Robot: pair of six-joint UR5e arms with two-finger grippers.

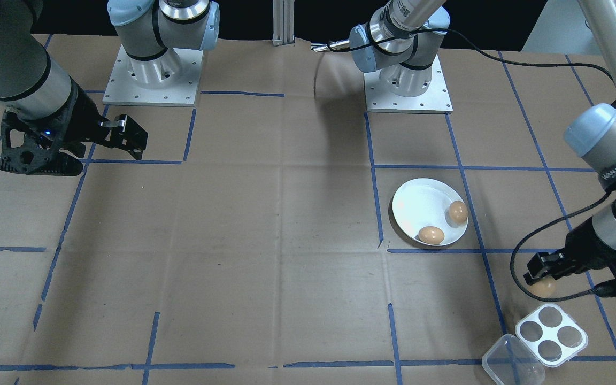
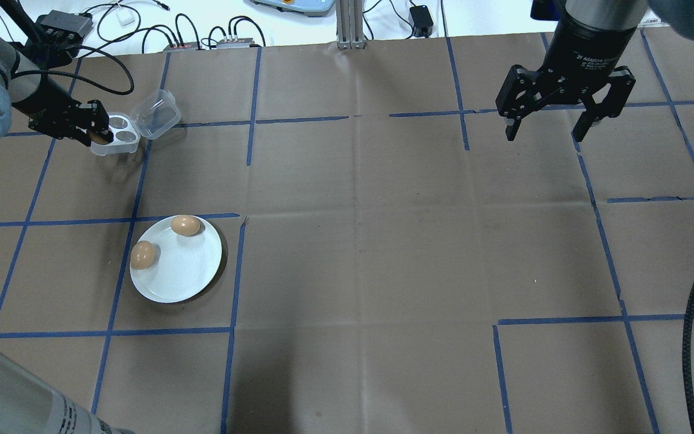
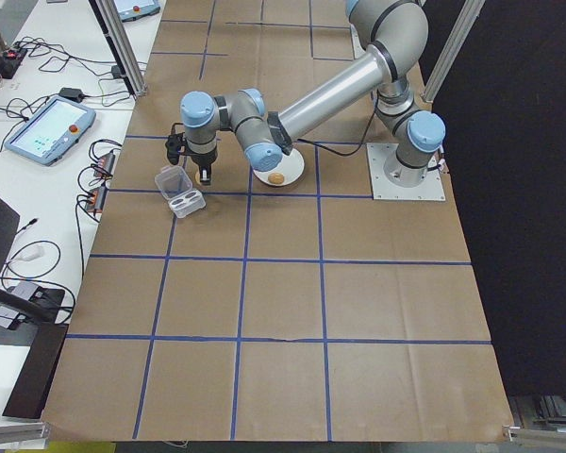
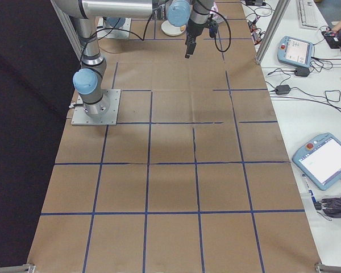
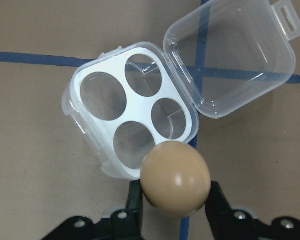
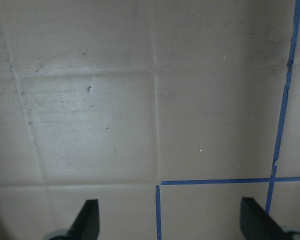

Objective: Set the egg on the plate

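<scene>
My left gripper (image 5: 175, 192) is shut on a brown egg (image 5: 175, 178), held just above the near edge of the clear four-hole egg tray (image 5: 132, 127), whose holes all stand empty. The same egg (image 1: 543, 287) shows in the front view beside the tray (image 1: 551, 334). The round white plate (image 2: 187, 271) lies on the table nearer the robot and carries two brown eggs (image 2: 185, 225) (image 2: 143, 254) along its rim. My right gripper (image 2: 565, 114) hangs open over bare cardboard far to the right, with nothing between its fingers (image 6: 87, 220).
The tray's clear hinged lid (image 2: 155, 113) lies open beside it. Brown cardboard with blue tape lines (image 2: 299, 119) covers the table. Cables and boxes (image 2: 202, 36) lie beyond the far edge. Both arm bases (image 1: 153, 69) (image 1: 407, 80) stand on the robot's side.
</scene>
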